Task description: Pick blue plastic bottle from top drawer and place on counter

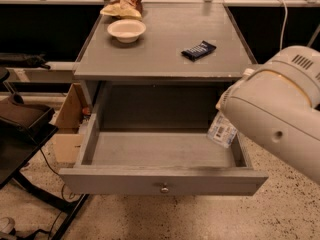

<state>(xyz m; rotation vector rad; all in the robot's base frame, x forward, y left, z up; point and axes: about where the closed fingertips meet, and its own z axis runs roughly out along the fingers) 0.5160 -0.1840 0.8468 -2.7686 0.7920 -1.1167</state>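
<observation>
So the claw (222, 109) is up at the right side of the open top drawer (150, 156), mostly buried behind the arm's big white shell (280, 119), but it's clamped on the bottle. The blue plastic bottle (221, 130) pokes out right under the claw, tilted with its label facing the camera. It looks raised off the drawer floor and overlaps the drawer's right wall from this angle, but whether it touches that wall I can't say. The drawer is pulled out, its floor spreads left of and below the claw, and the little round knob (164, 188) is down-left of the claw on the front panel. The counter (165, 64) is above and left of the claw. On it there's a dark blue snack wrapper (198, 50) above the claw, a white bowl (126, 30) well off to the upper left, and chip bags (122, 1) beyond the bowl at the back edge. Far left of the claw, beside the stand, there's a cardboard box (67, 124) and a black chair (22, 129)
</observation>
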